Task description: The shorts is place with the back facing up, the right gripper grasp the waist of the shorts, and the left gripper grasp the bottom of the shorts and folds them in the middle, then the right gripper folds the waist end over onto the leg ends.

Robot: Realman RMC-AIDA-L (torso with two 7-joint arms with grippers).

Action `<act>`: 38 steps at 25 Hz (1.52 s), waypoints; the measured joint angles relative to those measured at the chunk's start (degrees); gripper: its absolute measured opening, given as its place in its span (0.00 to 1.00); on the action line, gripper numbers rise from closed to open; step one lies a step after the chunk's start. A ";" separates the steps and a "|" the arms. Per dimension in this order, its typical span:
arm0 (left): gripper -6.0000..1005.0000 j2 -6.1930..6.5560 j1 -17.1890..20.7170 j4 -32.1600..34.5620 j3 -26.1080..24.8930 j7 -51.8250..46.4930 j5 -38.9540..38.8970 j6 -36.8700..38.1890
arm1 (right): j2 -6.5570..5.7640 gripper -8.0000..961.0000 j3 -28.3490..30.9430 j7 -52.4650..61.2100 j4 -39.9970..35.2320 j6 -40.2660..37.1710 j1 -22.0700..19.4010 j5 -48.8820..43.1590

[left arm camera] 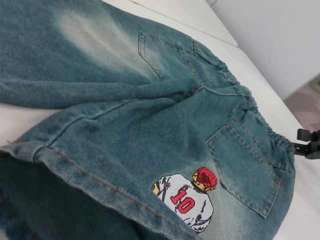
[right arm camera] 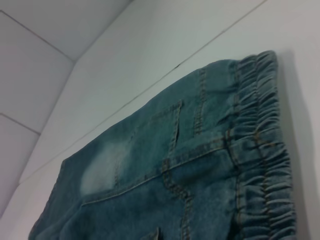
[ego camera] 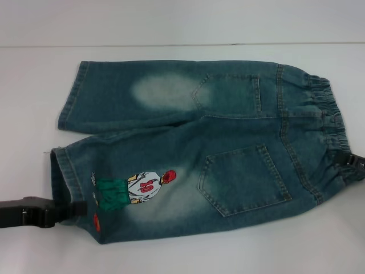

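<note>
Blue denim shorts (ego camera: 194,148) lie flat with the back pockets up, the elastic waist (ego camera: 328,131) to the right and both legs to the left. The near leg carries a printed figure numbered 10 (ego camera: 140,188). My left gripper (ego camera: 77,208) comes in from the lower left and is shut on that leg's hem (ego camera: 60,171), which stands slightly raised. My right gripper (ego camera: 347,164) sits at the near end of the waist, touching its edge. The left wrist view shows the hem (left arm camera: 75,165) up close and the right gripper (left arm camera: 309,146) beyond the waist. The right wrist view shows the gathered waist (right arm camera: 260,150).
The shorts rest on a white table (ego camera: 171,34) whose far edge runs across the back. Bare white surface surrounds the shorts on every side. A table corner and floor (left arm camera: 305,105) show past the waist in the left wrist view.
</note>
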 joint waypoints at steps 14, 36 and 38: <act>0.02 0.00 0.03 -0.01 -0.03 0.07 -0.08 0.01 | 0.13 0.90 0.20 -0.45 -0.51 -1.38 0.17 0.29; 0.02 0.00 -0.52 0.05 -0.28 0.10 -0.54 0.73 | 0.34 0.26 -0.26 -5.88 -1.22 -3.22 -0.18 0.07; 0.02 -0.01 -0.52 0.04 -0.31 0.13 -0.58 0.74 | 0.24 0.18 -0.27 -5.88 -1.24 -3.34 -0.32 0.06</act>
